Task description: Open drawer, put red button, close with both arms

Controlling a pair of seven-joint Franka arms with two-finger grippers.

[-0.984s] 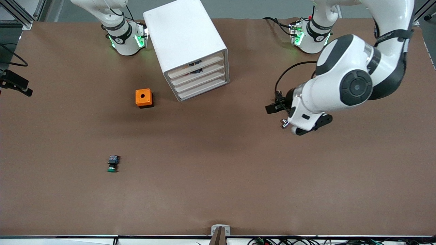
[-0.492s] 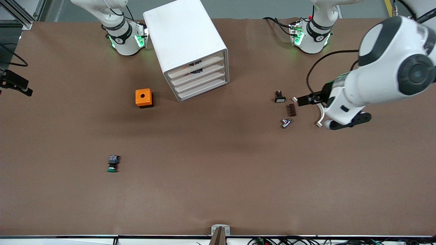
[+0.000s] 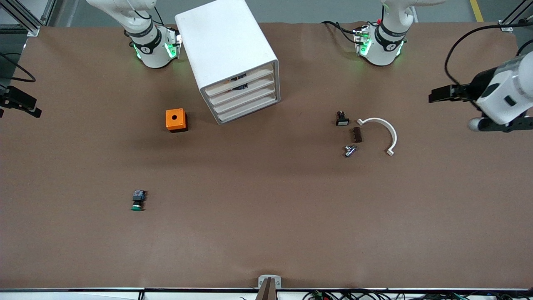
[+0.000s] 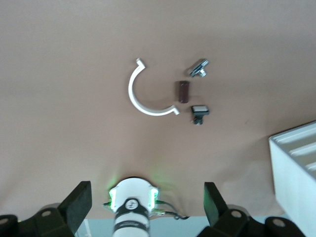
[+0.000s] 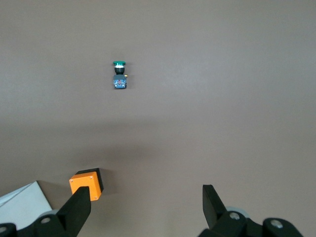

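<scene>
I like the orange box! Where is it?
In the front view, the orange box sits on the table beside the white cabinet, toward the right arm's end, farther from the camera than the green button.

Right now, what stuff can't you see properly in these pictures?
- The red button: no red cap shows in any view; whether it sits inside the drawer can't be told, since the closed fronts hide the inside.
- The right gripper: out of the front view, cut off at the top edge.
- The cabinet: cut by the edge in the left wrist view.
- The small silver part: too small to name.
</scene>
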